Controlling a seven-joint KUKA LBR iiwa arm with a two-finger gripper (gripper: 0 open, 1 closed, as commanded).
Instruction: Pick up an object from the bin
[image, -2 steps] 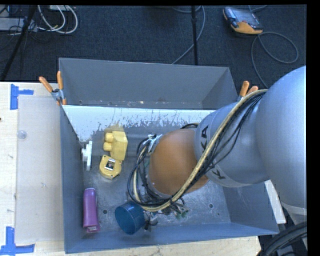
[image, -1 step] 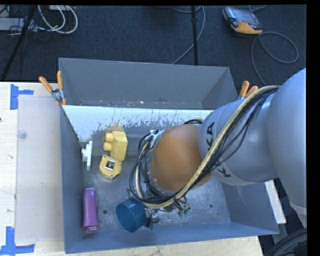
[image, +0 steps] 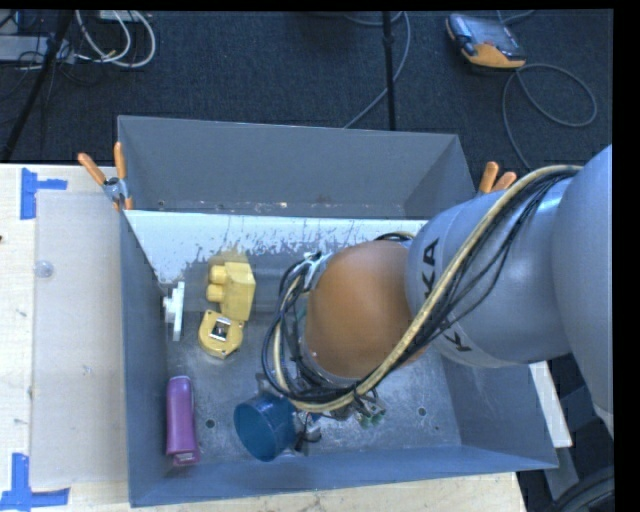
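Note:
A dark blue round cup-like thing (image: 263, 428) lies near the front of the bin, left of the middle. My gripper (image: 305, 424) is low in the bin right beside it, on its right, mostly hidden under the arm's orange cover. Whether it touches the blue thing cannot be told. A small green bit (image: 371, 416) just right of the gripper is part of the fittings at the arm's wrist.
A purple cylinder (image: 180, 418) lies along the front left. Further back on the left are a yellow tape measure (image: 220, 333), a yellow blocky toy (image: 231, 281) and a small white piece (image: 176, 309). The arm covers the bin's right half.

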